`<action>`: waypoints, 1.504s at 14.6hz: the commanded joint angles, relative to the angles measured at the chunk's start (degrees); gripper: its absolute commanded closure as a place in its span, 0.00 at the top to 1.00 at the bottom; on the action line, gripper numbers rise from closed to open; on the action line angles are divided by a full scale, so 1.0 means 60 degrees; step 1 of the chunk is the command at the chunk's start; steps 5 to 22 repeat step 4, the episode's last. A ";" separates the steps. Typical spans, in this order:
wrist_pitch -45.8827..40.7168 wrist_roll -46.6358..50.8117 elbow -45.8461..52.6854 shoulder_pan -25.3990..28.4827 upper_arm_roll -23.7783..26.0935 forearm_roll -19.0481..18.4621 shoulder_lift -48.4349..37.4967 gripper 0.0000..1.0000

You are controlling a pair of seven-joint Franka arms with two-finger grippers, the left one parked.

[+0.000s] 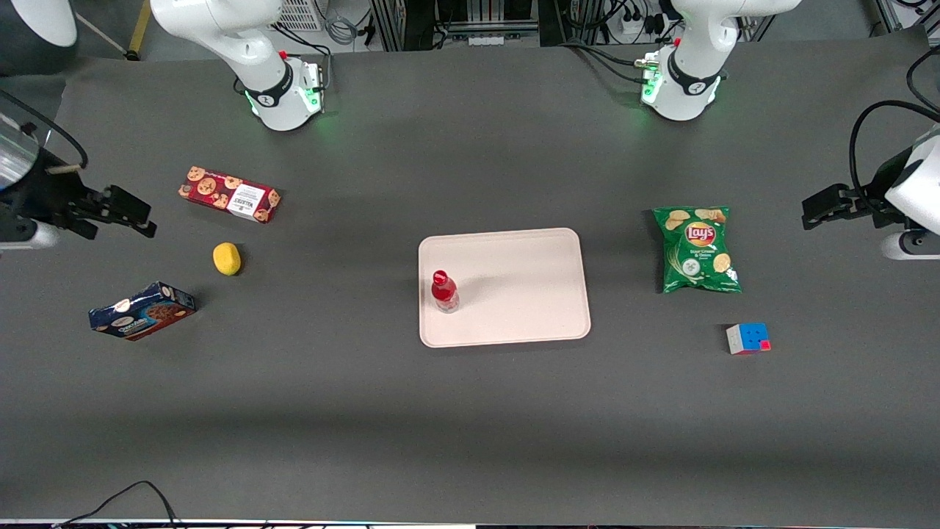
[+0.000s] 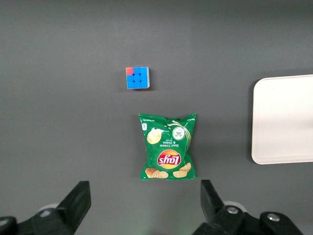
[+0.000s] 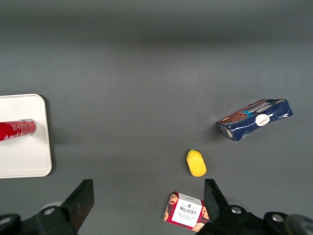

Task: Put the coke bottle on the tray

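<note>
The coke bottle [image 1: 444, 292], with red cap and red label, stands upright on the pale beige-pink tray [image 1: 514, 294], close to the tray's edge toward the working arm's end. It also shows in the right wrist view [image 3: 14, 130], on the tray [image 3: 24, 156]. A part of the tray shows in the left wrist view [image 2: 283, 117]. My right gripper [image 1: 136, 213] hovers high at the working arm's end of the table, well away from the tray. It is open and empty [image 3: 148, 196], its fingers wide apart above the bare mat near the red cookie box.
A red cookie box [image 1: 229, 194] [image 3: 186, 211], a yellow lemon [image 1: 227, 258] [image 3: 196, 162] and a blue box [image 1: 142, 311] [image 3: 255, 118] lie near my gripper. A green chips bag [image 1: 698, 250] [image 2: 167, 147] and a puzzle cube [image 1: 747, 338] [image 2: 137, 78] lie toward the parked arm's end.
</note>
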 commanded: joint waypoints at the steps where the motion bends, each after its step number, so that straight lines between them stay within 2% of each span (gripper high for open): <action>1: 0.0202 -0.0690 -0.0368 0.0097 -0.0405 0.0115 -0.0255 1.00; 22: 0.0202 -0.0675 -0.0368 0.0156 -0.0405 0.0114 -0.0239 1.00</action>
